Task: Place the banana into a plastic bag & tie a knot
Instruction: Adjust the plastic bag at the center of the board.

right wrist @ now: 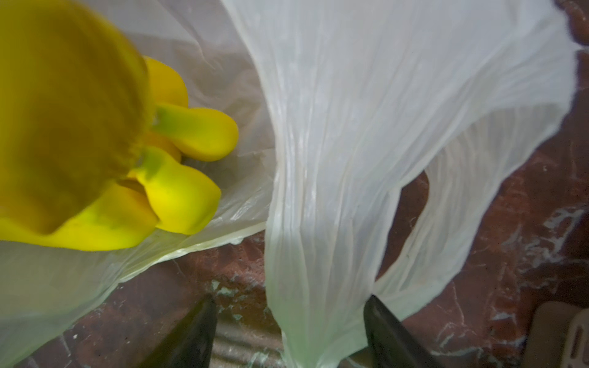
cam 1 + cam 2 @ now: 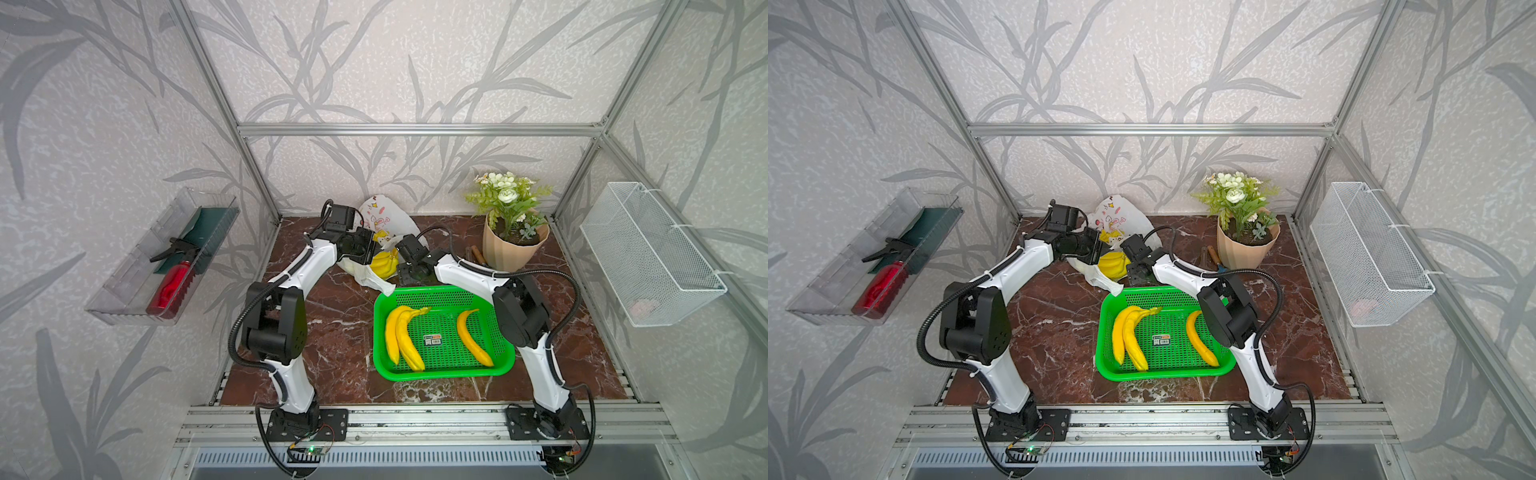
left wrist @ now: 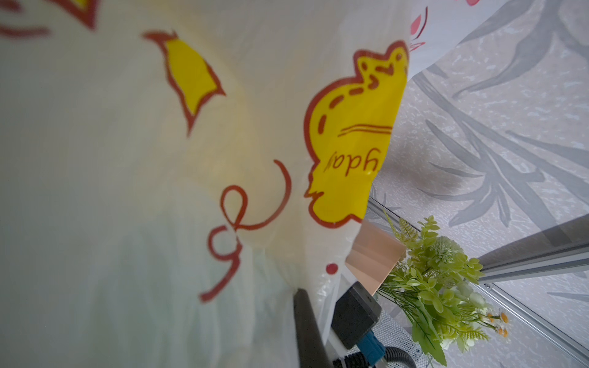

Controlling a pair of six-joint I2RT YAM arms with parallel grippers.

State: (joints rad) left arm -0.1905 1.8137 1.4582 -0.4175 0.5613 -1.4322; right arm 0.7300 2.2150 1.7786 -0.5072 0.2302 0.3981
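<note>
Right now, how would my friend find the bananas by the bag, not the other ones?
Look at the green basket on the brown marble table. Right behind it is a white bag with cartoon pictures. The bunch at its opening is short and stubby, while the bananas in the basket are long and curved.

Green perforated basket [image 2: 440,375] on front-centre part of red-brown marble tabletop [image 2: 332,332]; small printed label [image 2: 432,340] on its floor. Beige ribbed pot [image 2: 505,253] in back right corner, holds leafy plant with white flowers [image 2: 509,199]. Brown-handled tool [image 2: 476,254] lies just beside pot, partly hidden. Clear tray [image 2: 124,282] on left wall holds red spray bottle [image 2: 172,286] with black trigger, beside dark green sheet [image 2: 208,232]. White wire mesh basket [image 2: 652,253] on right wall. Aluminium frame [image 2: 415,129] against leaf-patterned wallpaper [image 2: 374,62].
</note>
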